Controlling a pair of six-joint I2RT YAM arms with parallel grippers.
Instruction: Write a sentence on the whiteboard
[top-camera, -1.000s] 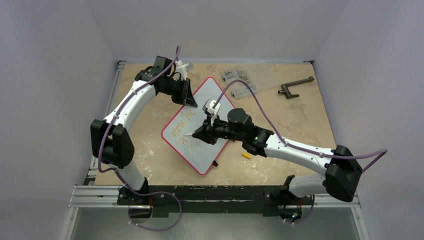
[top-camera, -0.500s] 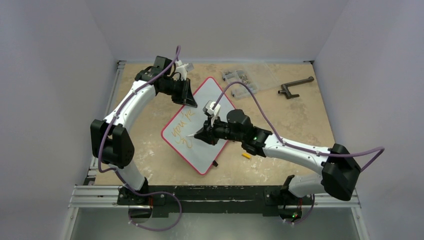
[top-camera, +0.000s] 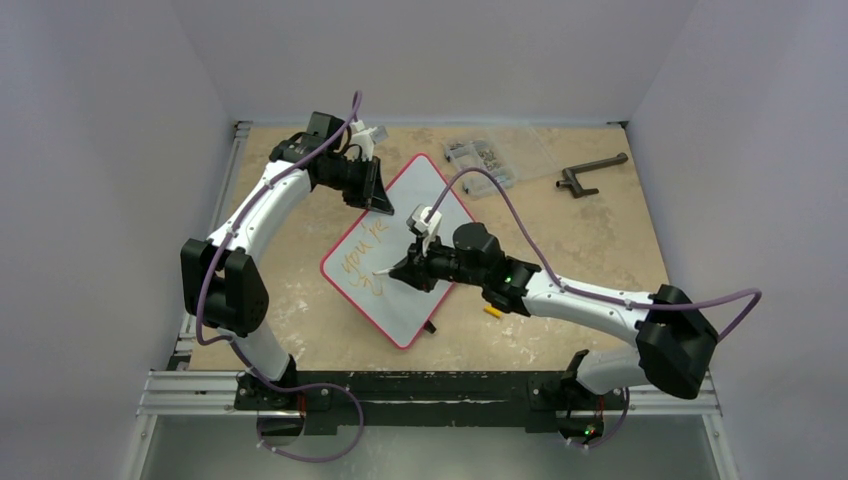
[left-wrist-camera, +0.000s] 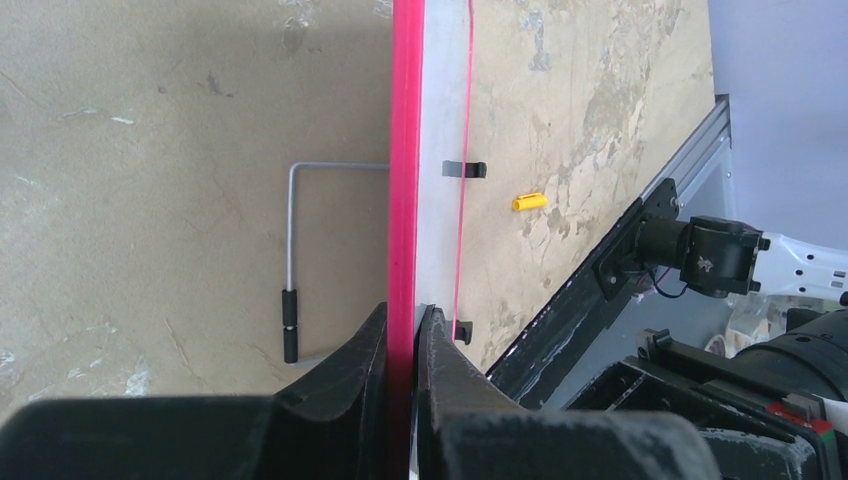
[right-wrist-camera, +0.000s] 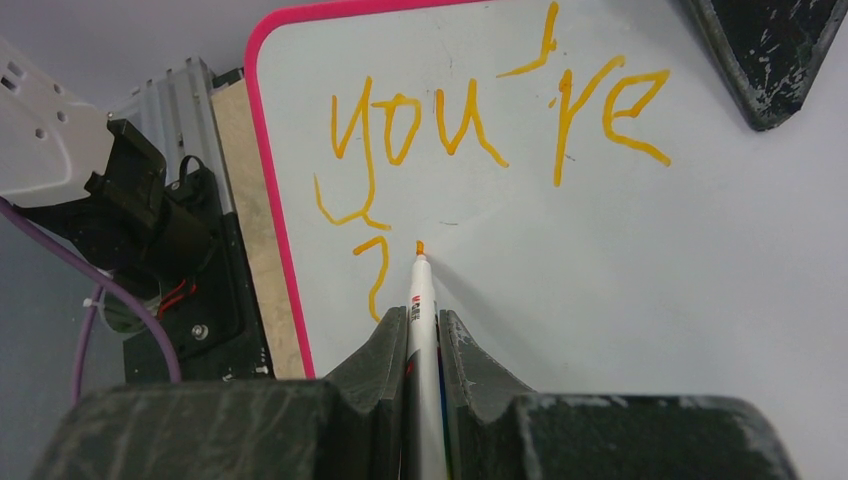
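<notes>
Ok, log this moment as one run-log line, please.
left pincer: shut on whiteboard rim | right pincer: shut on marker, tip at board | sentence: "you're" done, second line started | phase: writing

White arms (top-camera: 262, 205), black joints (top-camera: 235, 290), black gripper (left-wrist-camera: 402, 318) apiece (purple cables (top-camera: 480, 170) alongside)

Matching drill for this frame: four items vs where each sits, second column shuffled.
1. white whiteboard with red rim
2. orange-tipped white marker pen
3. small yellow cap
4. dark crank handle

A. far right of the tabletop
B. shut in the right gripper
C. edge clamped by the left gripper
D. loose on the near tabletop

Pairs: 1-C, 2-B, 3-D, 4-A
</notes>
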